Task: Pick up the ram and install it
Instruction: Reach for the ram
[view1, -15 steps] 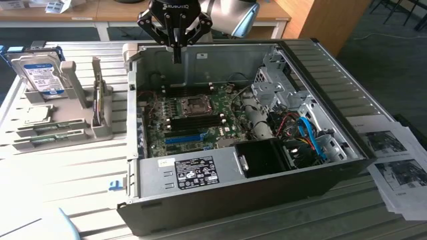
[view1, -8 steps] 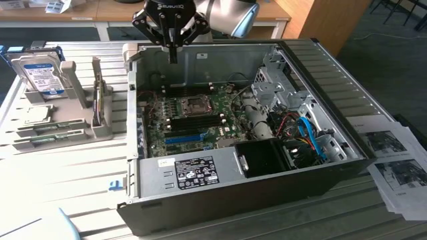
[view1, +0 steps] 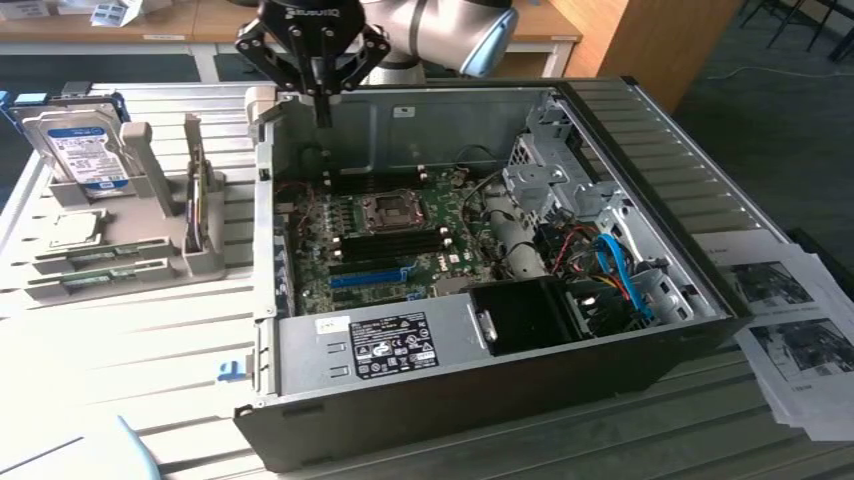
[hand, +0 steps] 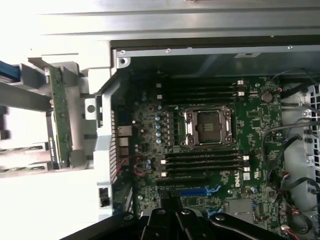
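At pickup step: closed, empty black pincer (view1: 322, 117) above open grey computer case (view1: 667, 140); thin green ram stick (hand: 60, 116) untouched in grey holder (view1: 207, 262) alongside. Probably calls for opening, then aligning along stick's edge.

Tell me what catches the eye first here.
The open computer case sits in the exterior view's middle, its green motherboard and bare CPU socket exposed. The black gripper hangs shut over its far corner. At that view's left, a grey rack holds a hard drive and a ram stick.
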